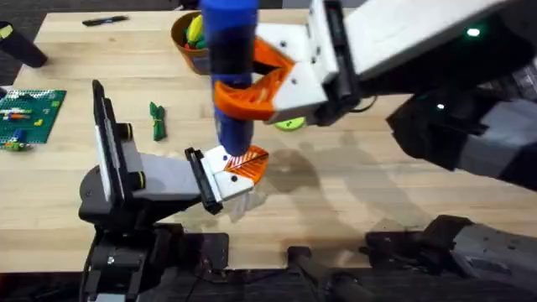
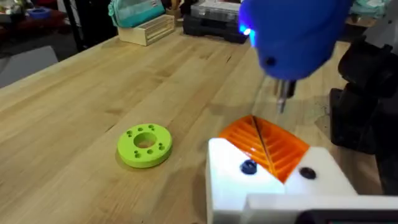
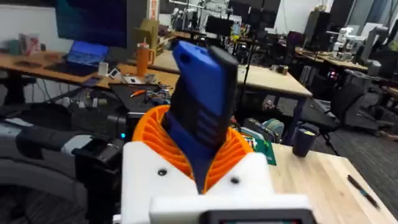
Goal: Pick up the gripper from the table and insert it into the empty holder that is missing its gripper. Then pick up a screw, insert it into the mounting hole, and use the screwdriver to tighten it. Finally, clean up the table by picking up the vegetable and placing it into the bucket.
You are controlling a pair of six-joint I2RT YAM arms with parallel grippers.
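Blue and upright, the screwdriver (image 1: pixel 228 63) stands at the overhead view's centre, clenched between the orange pads of the right gripper (image 1: pixel 252 84), its lower end over the left gripper (image 1: pixel 239 168), whose white fingers carry ridged orange tips; whether those fingers are parted I cannot tell; at ten o'clock from them lies the dark green vegetable (image 1: pixel 157 120), and at twelve o'clock the bucket (image 1: pixel 182 38) holds a yellow and green toy (image 1: pixel 195 30); from the left wrist, the screwdriver's thin metal bit (image 2: pixel 283 99) hangs just above the orange tips (image 2: pixel 267 146), a lime-green disc (image 2: pixel 144 145) lying nearby on the wooden table (image 2: pixel 93 87); from the right wrist, orange pads (image 3: pixel 155 134) grasp the screwdriver's body.
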